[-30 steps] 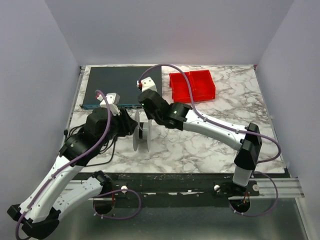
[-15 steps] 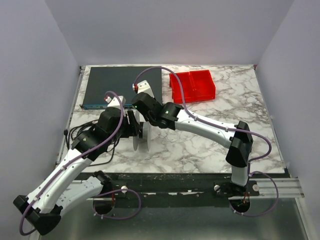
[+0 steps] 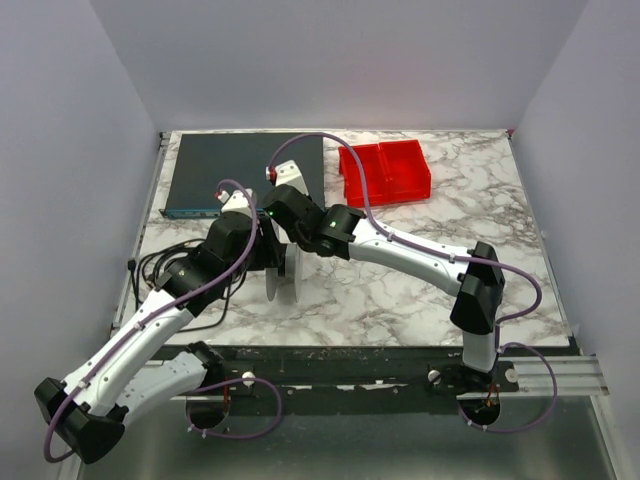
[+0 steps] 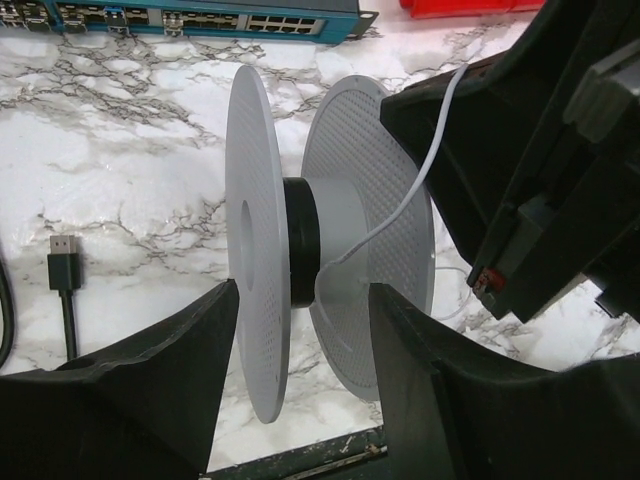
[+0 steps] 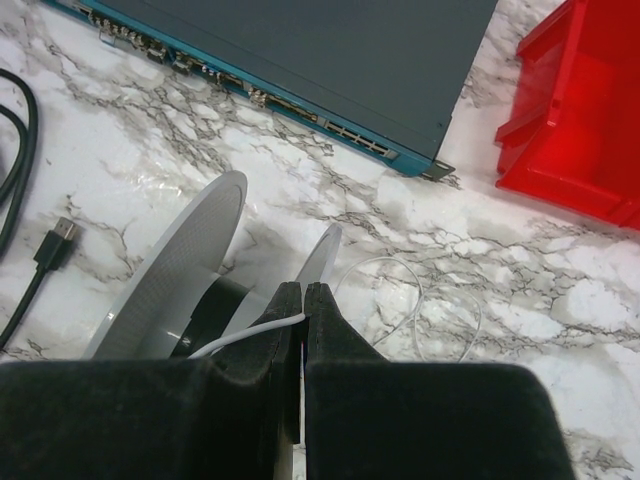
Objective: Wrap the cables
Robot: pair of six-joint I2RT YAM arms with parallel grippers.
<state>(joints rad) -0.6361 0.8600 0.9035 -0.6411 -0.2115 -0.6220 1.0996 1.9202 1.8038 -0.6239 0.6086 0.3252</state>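
A white spool [image 3: 283,272] with two discs and a black hub [image 4: 303,240] stands on edge on the marble table. My left gripper [image 4: 303,295] is open, one finger on each side of the spool's lower part; I cannot tell if they touch it. My right gripper [image 5: 304,290] is shut on the thin white cable [image 5: 250,335] just above the spool. The cable [image 4: 420,170] runs from those fingertips down to the hub. More cable lies in loose loops [image 5: 440,300] on the table beyond the spool. In the top view both grippers meet at the spool.
A dark network switch [image 3: 245,170] with a blue port face [image 4: 200,18] lies at the back left. Red bins [image 3: 385,170] stand at the back centre. Black cords [image 3: 165,265] with a USB plug [image 4: 62,250] lie left of the spool.
My left arm has lowered its gripper a little at the spool. My right gripper has barely moved over the spool and is now still.
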